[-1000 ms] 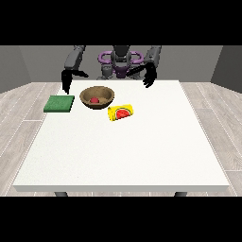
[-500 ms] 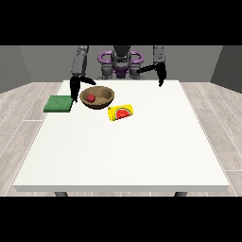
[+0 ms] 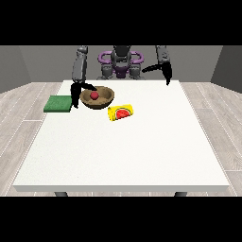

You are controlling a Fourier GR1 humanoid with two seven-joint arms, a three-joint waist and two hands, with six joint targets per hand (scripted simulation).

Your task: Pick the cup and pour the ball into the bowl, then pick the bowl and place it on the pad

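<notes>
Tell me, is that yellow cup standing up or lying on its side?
On its side. The yellow cup lies flat on the table just in front of the bowl, its length running across the view, nothing holding it.

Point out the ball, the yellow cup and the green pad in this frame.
ball [image 3: 94, 95]: front view, on its red top, inside the bowl.
cup [image 3: 120, 112]: front view, on its yellow side; it lies tipped over.
pad [image 3: 58, 103]: front view, on the middle of its green top.

hand at the view's left [image 3: 75, 96] lowered beside bowl [image 3: 98, 98]
</notes>
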